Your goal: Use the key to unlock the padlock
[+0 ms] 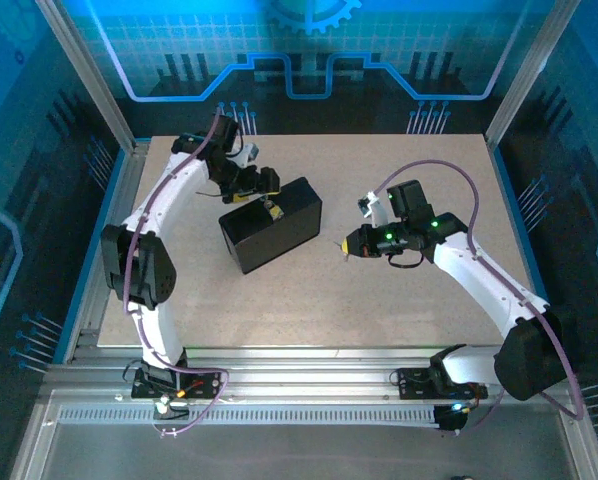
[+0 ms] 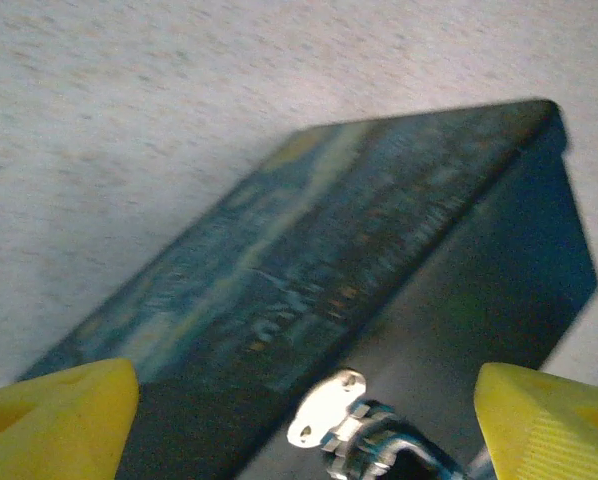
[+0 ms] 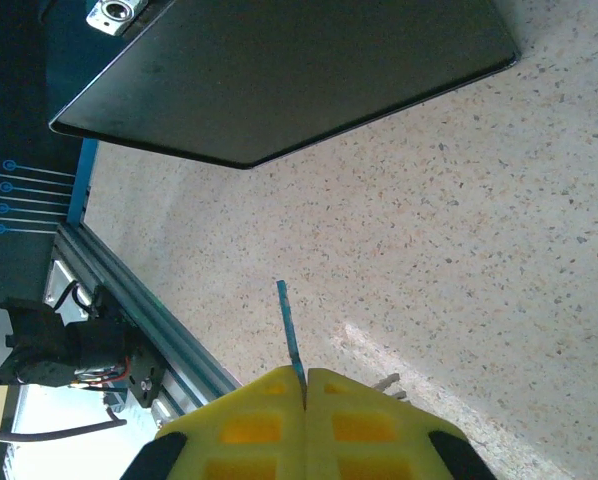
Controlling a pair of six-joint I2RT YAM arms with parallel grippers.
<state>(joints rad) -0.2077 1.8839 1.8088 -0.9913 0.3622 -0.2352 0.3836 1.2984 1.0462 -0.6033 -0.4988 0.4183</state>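
The dark box (image 1: pixel 271 225) lies mid-table, and its swirly blue-and-yellow lid (image 2: pixel 309 260) shows in the left wrist view. The silvery padlock (image 2: pixel 379 452) hangs from a small bright hasp plate (image 2: pixel 326 406) on the box's front wall. It lies low between the wide-apart yellow fingers (image 2: pixel 59 420) of my left gripper (image 2: pixel 304 432), which is open and touches nothing. From above, that gripper (image 1: pixel 267 192) hovers at the box's far edge, by the padlock (image 1: pixel 275 208). My right gripper (image 3: pixel 304 378) is shut on the key (image 3: pixel 290 330), a thin blade seen edge-on, right of the box (image 3: pixel 279 80) and clear of the table.
The speckled tabletop (image 1: pixel 309 300) stretches between the box and the near edge. An aluminium rail with cabling (image 3: pixel 129 330) runs along that edge. Two more small metal tips (image 3: pixel 387 384) poke out behind the right finger. Blue enclosure walls (image 1: pixel 39 150) stand round the table.
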